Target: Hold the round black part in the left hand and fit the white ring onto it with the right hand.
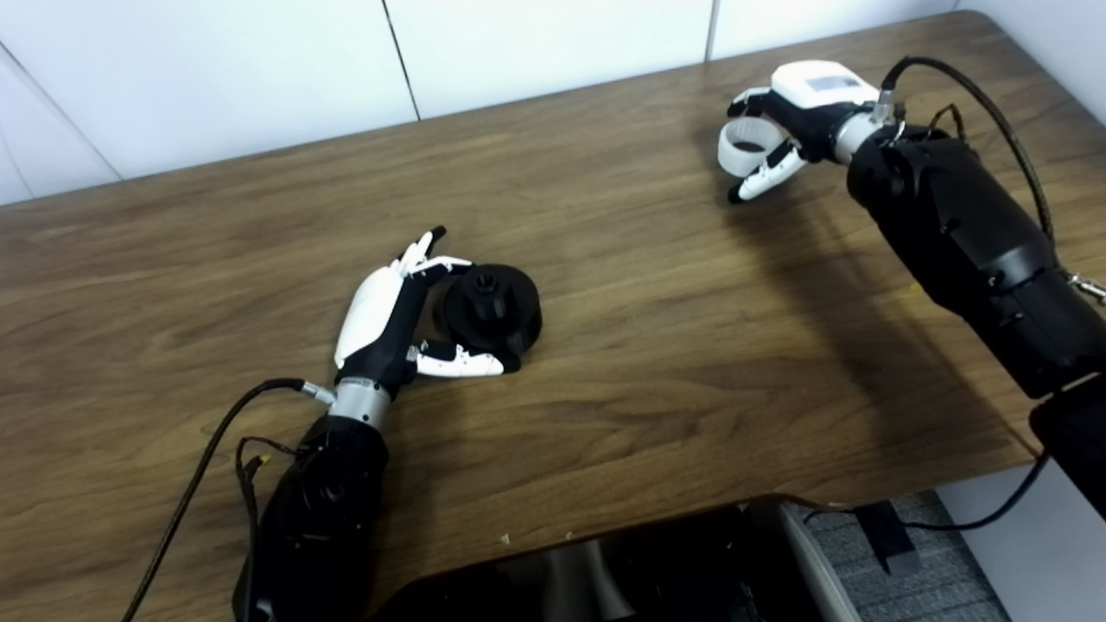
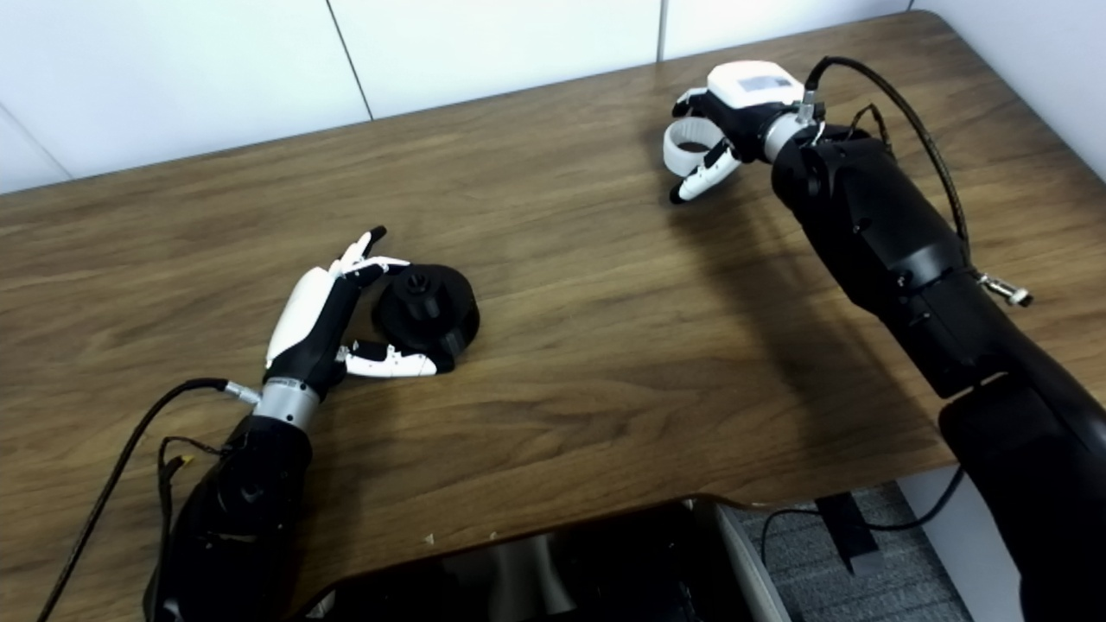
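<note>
Table bears one round black part; right hand grips one white ring.

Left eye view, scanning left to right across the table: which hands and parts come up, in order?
left hand → round black part → white ring → right hand

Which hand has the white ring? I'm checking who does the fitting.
The right hand, at the table's far right, is shut on the white ring. The left hand only cups the round black part.
</note>
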